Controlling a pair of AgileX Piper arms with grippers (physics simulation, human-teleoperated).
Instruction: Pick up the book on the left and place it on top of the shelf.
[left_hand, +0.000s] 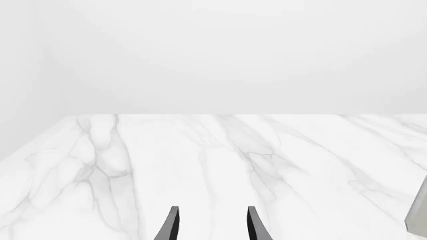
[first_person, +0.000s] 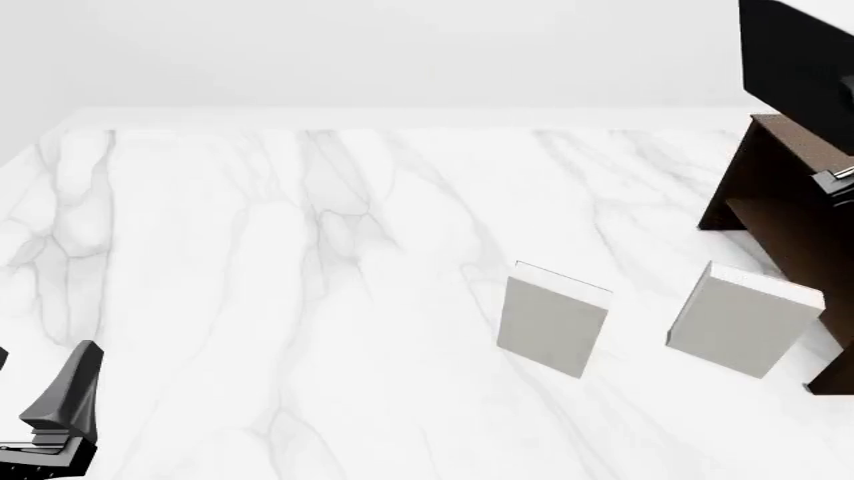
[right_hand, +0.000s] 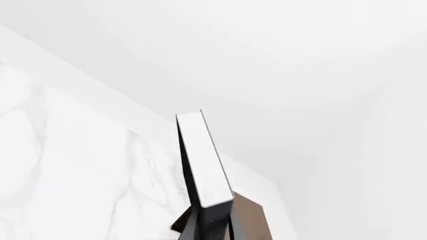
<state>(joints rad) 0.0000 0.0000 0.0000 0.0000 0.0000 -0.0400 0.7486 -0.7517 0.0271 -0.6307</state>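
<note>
The book (right_hand: 203, 160), dark-covered with white page edges, sticks up on edge out of my right gripper (right_hand: 210, 231), which is shut on its lower end. In the front view the book (first_person: 801, 60) is a black slab at the top right corner, above the dark brown shelf (first_person: 787, 215). Part of the shelf's brown top (right_hand: 250, 220) shows just under the book in the right wrist view. Low at the near left of the table, my left gripper (first_person: 60, 405) is open, and its fingertips (left_hand: 173, 225) have only bare marble between them.
Two light grey books (first_person: 554, 325) (first_person: 741, 320) stand on the white marble table (first_person: 267, 250) in front of the shelf. The edge of one grey book (left_hand: 419, 212) shows in the left wrist view.
</note>
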